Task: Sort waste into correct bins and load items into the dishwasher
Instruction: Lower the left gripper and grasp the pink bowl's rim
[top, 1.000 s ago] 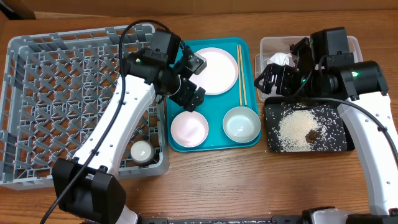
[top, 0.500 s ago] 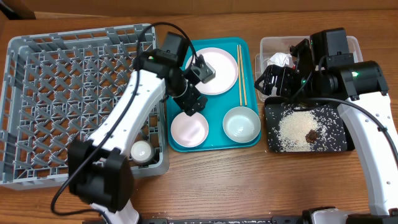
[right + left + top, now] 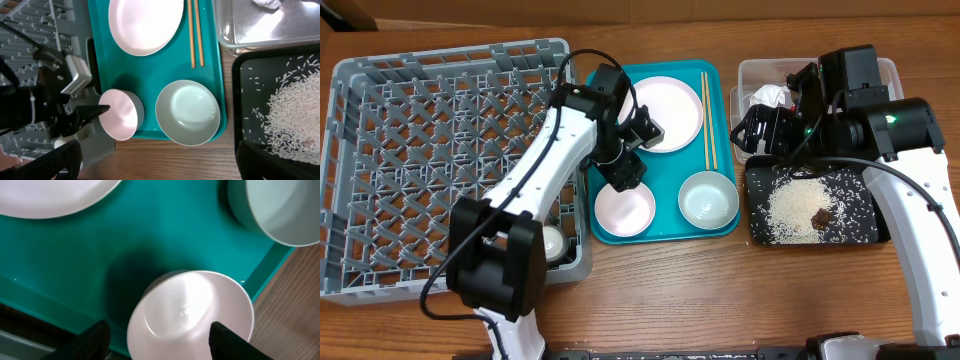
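As its tool gapes, left arm overhangs small plate.

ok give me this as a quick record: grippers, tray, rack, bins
left gripper: open, one finger over the inside of small pink dish, the other outside its rim
right gripper: open, holding nothing
teal tray: large plate, chopsticks, pale bowl, small pink dish
dish rack: small cup, partly hidden by the left arm
clear tub: white tissue
black tray: rice, brown lump
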`<control>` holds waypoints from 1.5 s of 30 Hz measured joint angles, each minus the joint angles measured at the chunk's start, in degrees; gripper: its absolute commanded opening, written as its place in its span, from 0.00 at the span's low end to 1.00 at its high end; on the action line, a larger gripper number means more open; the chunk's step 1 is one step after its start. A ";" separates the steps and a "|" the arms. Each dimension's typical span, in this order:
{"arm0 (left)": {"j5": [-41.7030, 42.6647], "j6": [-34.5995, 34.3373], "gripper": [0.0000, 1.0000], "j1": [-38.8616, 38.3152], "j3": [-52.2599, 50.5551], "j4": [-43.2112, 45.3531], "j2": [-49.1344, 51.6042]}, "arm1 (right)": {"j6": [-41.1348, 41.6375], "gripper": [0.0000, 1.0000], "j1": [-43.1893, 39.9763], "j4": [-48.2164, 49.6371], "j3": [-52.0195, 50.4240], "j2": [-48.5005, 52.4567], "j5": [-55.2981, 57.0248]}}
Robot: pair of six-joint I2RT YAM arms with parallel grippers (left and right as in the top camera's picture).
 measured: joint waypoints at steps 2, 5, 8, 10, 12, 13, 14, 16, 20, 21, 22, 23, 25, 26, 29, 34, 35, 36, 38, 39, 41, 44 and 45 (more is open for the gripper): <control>-0.31 0.00 0.65 0.00 0.00 0.28 1.49 | -0.07 1.00 0.00 -0.04 0.00 0.00 0.20; -0.55 -0.04 0.60 0.00 0.00 1.01 3.96 | -0.02 1.00 0.00 0.00 0.00 0.00 0.44; -0.57 -0.26 0.56 0.00 0.00 2.14 5.55 | -0.02 1.00 0.00 -0.17 0.00 0.00 0.72; -0.59 -0.46 0.53 0.00 0.00 2.80 5.88 | -0.02 1.00 0.00 -0.17 0.00 0.00 0.85; -0.68 -0.59 0.51 0.00 0.00 3.67 5.92 | -0.02 1.00 0.00 -0.17 0.00 0.00 1.03; -0.72 -0.66 0.51 0.00 0.00 4.02 5.92 | -0.02 1.00 0.00 -0.15 0.00 0.00 1.05; -0.72 -0.66 0.51 0.00 0.00 4.35 5.92 | -0.02 1.00 0.00 -0.20 0.00 0.00 1.05; -0.74 -0.66 0.51 0.00 0.00 4.79 5.92 | -0.02 1.00 0.00 -0.20 0.00 0.00 1.07; -0.74 -0.68 0.51 0.00 0.00 5.14 5.92 | -0.04 1.00 0.00 -0.28 0.00 0.00 1.22; -0.72 -0.66 0.51 0.00 0.00 5.14 5.92 | -0.02 1.00 0.00 -0.35 0.00 0.00 1.25; -0.74 -0.68 0.51 0.00 0.00 5.14 5.92 | -0.02 1.00 0.00 -0.37 0.00 0.00 1.25; -0.74 -0.68 0.51 0.00 -0.02 5.11 5.92 | -0.02 1.00 0.00 -0.35 0.00 0.00 1.27; -0.72 -0.68 0.50 0.00 -0.04 4.94 5.92 | -0.02 1.00 0.00 -0.37 0.00 0.00 1.27; -0.72 -0.68 0.50 0.00 -0.13 4.94 5.92 | -0.04 1.00 0.00 -0.35 0.00 0.00 1.29; -0.72 -0.70 0.47 0.00 -1.49 5.97 5.92 | -0.02 1.00 0.00 -0.39 0.00 0.00 1.33; -0.74 -0.87 0.38 0.00 -4.09 7.41 5.95 | 0.00 1.00 0.00 -0.44 0.00 0.00 1.70; -0.74 -0.90 0.36 0.00 -4.20 7.48 5.95 | -0.02 1.00 0.00 -0.42 0.00 0.00 1.70; -0.74 -0.94 0.33 0.00 -4.22 7.54 5.95 | -0.04 1.00 0.00 -0.42 0.00 0.00 1.73; -0.72 -1.07 0.24 0.00 -4.22 7.72 5.95 | -0.07 1.00 0.00 -0.44 0.00 0.00 1.73; -0.74 -1.14 0.17 0.00 -4.22 7.82 5.97 | -0.02 1.00 0.00 -0.46 0.00 0.00 1.77; -0.81 -1.38 0.04 0.00 -4.22 7.91 5.97 | -0.02 1.00 0.00 -0.48 0.00 0.00 1.88; -0.92 -1.88 0.04 0.00 -4.20 7.96 5.97 | -0.04 1.00 0.00 -0.52 0.00 0.00 1.90; -0.96 -2.23 0.04 0.00 -4.20 7.78 5.97 | -0.02 1.00 0.00 -0.52 0.00 0.00 1.90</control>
